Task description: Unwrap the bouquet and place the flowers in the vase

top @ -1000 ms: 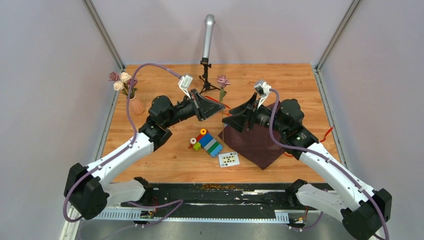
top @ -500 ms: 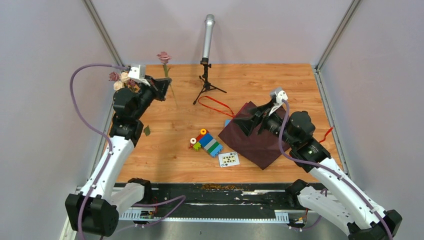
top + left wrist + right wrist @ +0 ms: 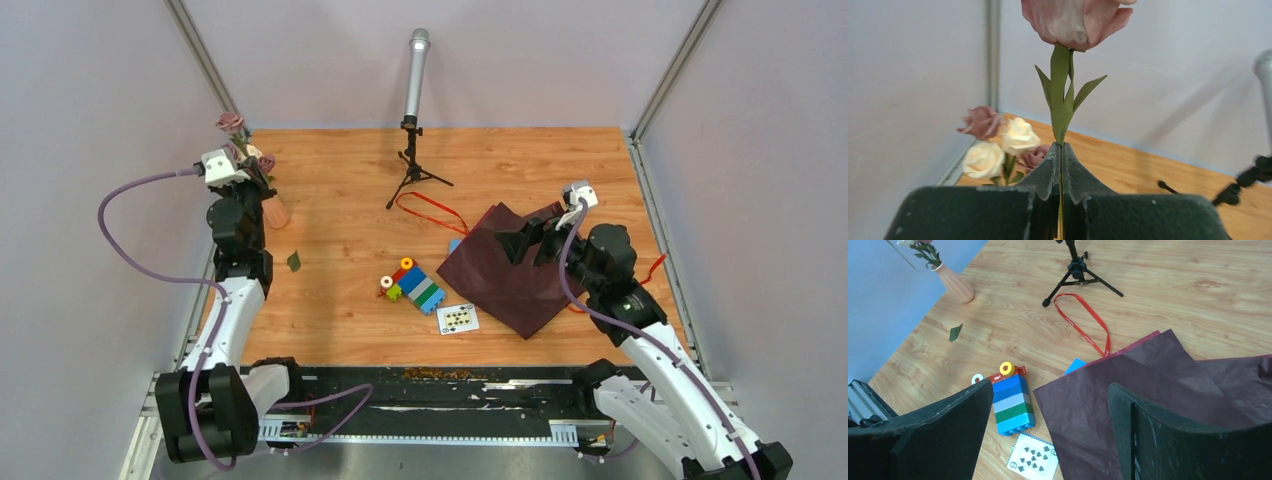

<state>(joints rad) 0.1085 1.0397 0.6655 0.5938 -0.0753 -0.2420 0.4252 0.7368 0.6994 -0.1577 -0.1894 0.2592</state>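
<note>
On the wooden table (image 3: 340, 300), blocks (image 3: 415, 285), card (image 3: 458, 318) and ribbon (image 3: 430, 210) border the wrap (image 3: 505, 275).

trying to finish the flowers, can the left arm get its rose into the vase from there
Probably yes. The left claw is shut on the rose by its stem, close by the vase, with nothing between them. The roses already in the vase crowd its neck, so threading the stem in may be fiddly.
</note>
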